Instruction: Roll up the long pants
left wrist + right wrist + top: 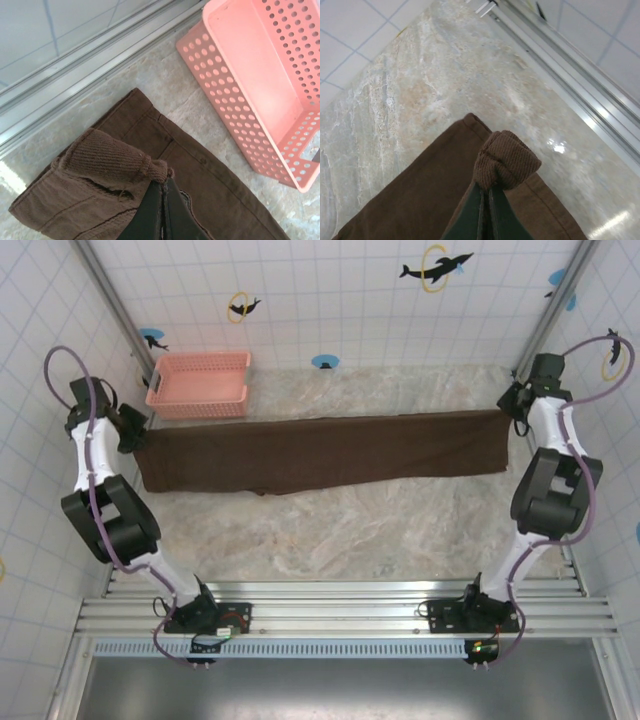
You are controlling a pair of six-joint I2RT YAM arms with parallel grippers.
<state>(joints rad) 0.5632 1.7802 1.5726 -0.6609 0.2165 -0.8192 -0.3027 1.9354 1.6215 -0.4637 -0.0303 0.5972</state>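
Pink perforated basket (198, 385) sits just behind the left end of the long pants (320, 452), which lie spread lengthwise across the marble table (350, 530). Left gripper (161, 186) is clamped tight on bunched fabric at one end; right gripper (487, 189) is likewise closed on the opposite end.

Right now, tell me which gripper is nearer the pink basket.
Left. The left gripper is shut on the long pants' end just beside the pink basket; the right gripper is shut on their other end, far across the table.
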